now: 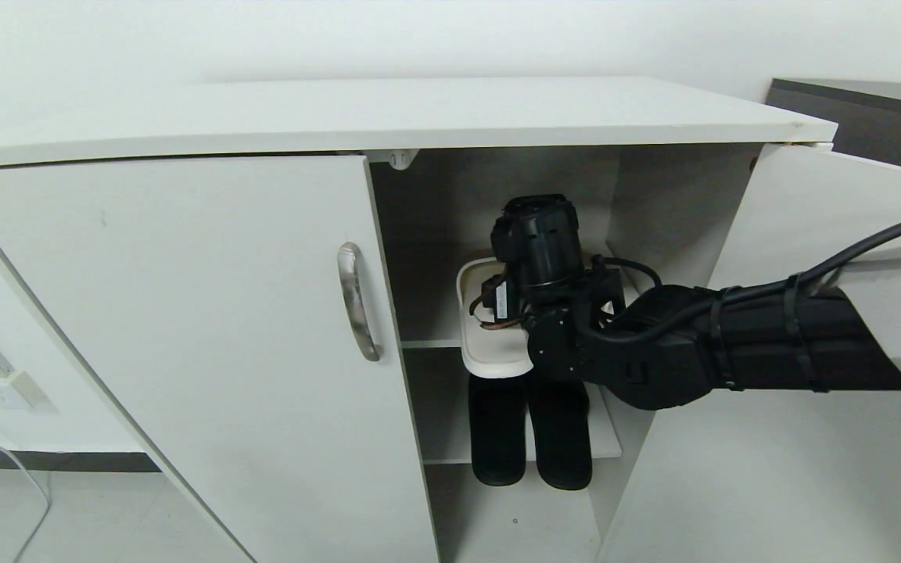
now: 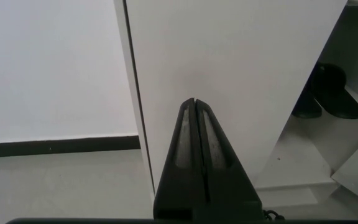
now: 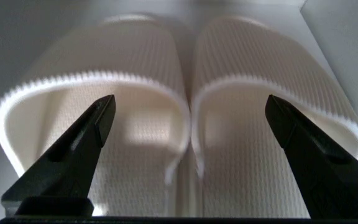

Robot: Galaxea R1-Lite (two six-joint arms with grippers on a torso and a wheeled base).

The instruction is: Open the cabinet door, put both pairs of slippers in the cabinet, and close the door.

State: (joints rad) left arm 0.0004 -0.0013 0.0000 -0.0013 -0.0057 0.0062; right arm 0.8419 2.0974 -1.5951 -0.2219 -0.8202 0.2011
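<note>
The white slippers [image 3: 135,134] lie lengthwise in the cabinet [image 1: 388,117], toes pointing inward. The right tool [image 3: 189,104] is spread at their foot openings; the left tool [image 2: 194,104] is pressed together.

Possibly a home entryway, white cabinet [image 1: 184,328], plain wall [image 1: 419,35]

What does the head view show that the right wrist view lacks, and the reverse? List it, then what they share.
Head view adds: the white cabinet, its closed left door with a metal handle, the open right door, and a pair of black rubber slippers on the lower shelf. Right wrist view adds: the right gripper, its black fingers spread open. Shared: the pair of cream ribbed slippers on the upper shelf.
</note>
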